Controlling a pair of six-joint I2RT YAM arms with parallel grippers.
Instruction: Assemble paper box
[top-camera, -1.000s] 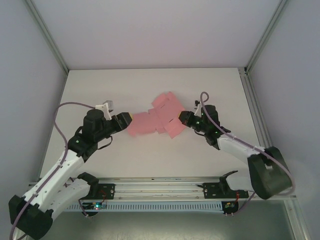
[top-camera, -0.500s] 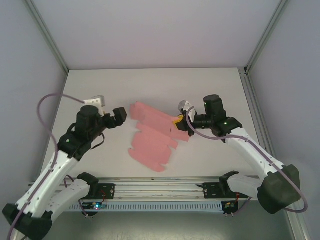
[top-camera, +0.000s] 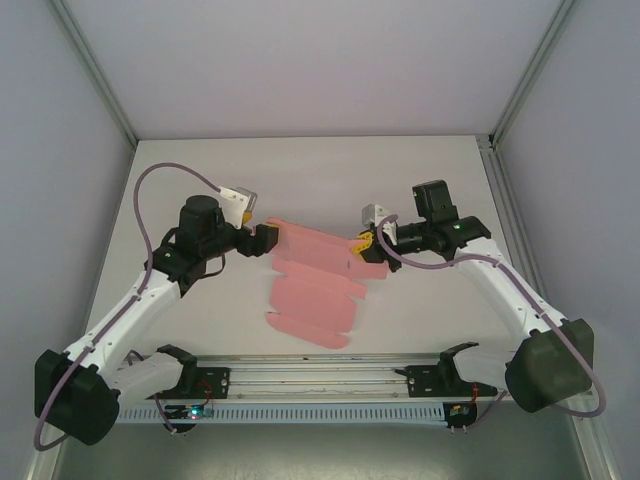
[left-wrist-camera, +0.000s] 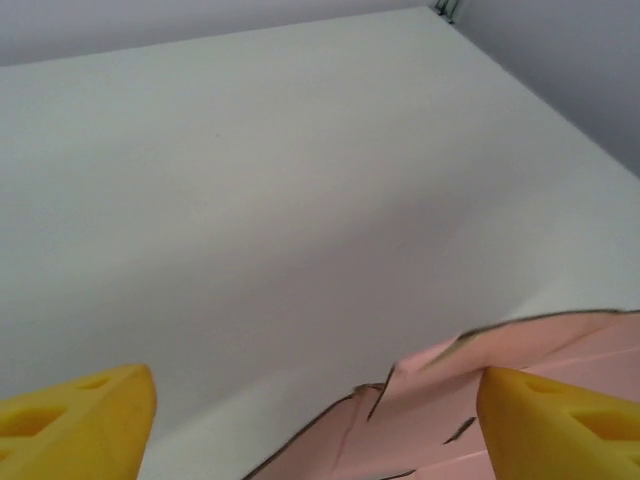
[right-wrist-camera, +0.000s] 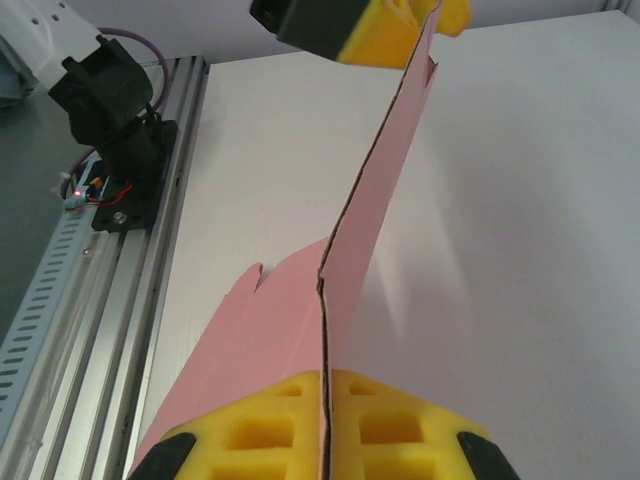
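Where the matte white table (top-camera: 300, 170) spread out beyond the arm bases, the paper box (top-camera: 310, 300) was held up over its middle as an unfolded die-cut sheet of thin, unmarked pink card, with notched flaps and tabs along its edges. The right gripper (top-camera: 362, 247) had its jaws pressed together on the sheet's right edge. From the right wrist camera, the ribbed yellow pads (right-wrist-camera: 270, 410) pinched the card, which ran edge-on as a thin dark line with one panel sloping down to the left. The left gripper (top-camera: 268, 240) sat at the sheet's left end with its jaws wide apart. Its wedge-shaped yellow fingertips (left-wrist-camera: 75, 420) flanked a jagged pink corner, and whether they touched it could not be told.
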